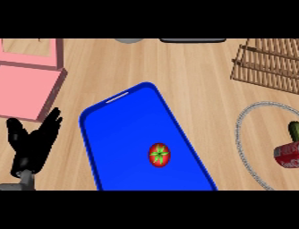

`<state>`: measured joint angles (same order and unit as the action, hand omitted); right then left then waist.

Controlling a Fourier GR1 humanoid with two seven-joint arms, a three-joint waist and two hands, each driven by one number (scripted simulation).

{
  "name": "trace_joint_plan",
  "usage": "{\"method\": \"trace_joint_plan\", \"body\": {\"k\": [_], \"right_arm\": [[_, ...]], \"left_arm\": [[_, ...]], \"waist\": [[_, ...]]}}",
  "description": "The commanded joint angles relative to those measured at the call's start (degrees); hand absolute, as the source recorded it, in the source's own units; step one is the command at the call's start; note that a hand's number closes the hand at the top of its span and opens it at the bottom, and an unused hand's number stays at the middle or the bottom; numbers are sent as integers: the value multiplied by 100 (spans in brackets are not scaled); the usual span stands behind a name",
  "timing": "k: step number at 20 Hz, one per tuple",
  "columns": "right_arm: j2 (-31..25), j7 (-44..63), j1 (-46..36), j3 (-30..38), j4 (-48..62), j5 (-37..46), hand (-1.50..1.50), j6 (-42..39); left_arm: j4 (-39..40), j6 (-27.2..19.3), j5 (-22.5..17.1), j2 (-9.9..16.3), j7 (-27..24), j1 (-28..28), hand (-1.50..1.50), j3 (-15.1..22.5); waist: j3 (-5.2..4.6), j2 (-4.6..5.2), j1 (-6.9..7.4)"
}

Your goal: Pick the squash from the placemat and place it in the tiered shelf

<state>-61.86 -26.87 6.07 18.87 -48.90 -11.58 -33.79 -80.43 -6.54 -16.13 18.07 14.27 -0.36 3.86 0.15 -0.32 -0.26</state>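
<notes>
Red tomato [159,155], green-topped, lies on blue tray [129,134].

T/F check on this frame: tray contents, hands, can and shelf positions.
1. A red tomato lies on the blue tray. True.
2. The left hand grips the tomato. False: it is open, left of the tray, touching nothing.
3. The right hand shows in view. False: only the left one shows.
4. The red can lies on its side at the right edge. True.
5. The wooden shelf is at the lower left. False: it is at the upper right.
</notes>
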Motion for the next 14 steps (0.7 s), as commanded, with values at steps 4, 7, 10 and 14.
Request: {"method": "trace_joint_plan", "body": {"k": [4, 7, 10, 14], "right_arm": [[74, 2086, -314, -41, -1354, -193, -150, 626], [429, 2802, -126, -123, -2136, -146, -150, 1079], [600, 3259, -369, -458, -2222, 364, -150, 1542], [781, 4432, -272, -738, -3256, 373, -150, 1569]], "left_arm": [[252, -26, 196, -209, -110, 43, 0, 73], [196, 141, 60, -122, 8, 24, 0, -72], [118, -58, 280, -256, 132, -57, 0, 91], [-25, -65, 256, -273, 239, 31, 0, 17]], "waist": [[-29, 28, 23], [-26, 23, -6], [-19, 35, 38], [-21, 23, 22]]}}
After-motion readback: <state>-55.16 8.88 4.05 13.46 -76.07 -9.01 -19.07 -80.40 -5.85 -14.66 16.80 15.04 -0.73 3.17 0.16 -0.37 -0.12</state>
